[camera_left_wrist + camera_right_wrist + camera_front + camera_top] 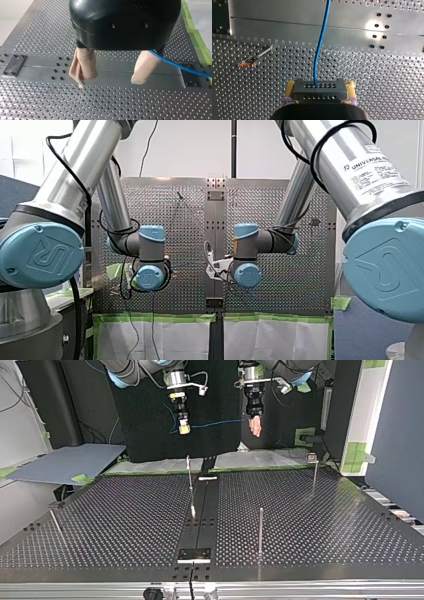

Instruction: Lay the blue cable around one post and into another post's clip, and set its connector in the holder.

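A white label (374, 169) on the right arm's (320, 150) silver tube read "UNIVERSAL R…", beside a small maker's logo. The fine print under it was too small to read. The blue joint caps (42, 256) of both arms bore an embossed "UR" mark. Nothing else was legible.

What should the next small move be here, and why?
Probably lower my right tool, shut on the black connector, toward the table. The blue cable hangs in the air between both tools, clear of every post, and my left tool is open with the cable only passing beside one finger.
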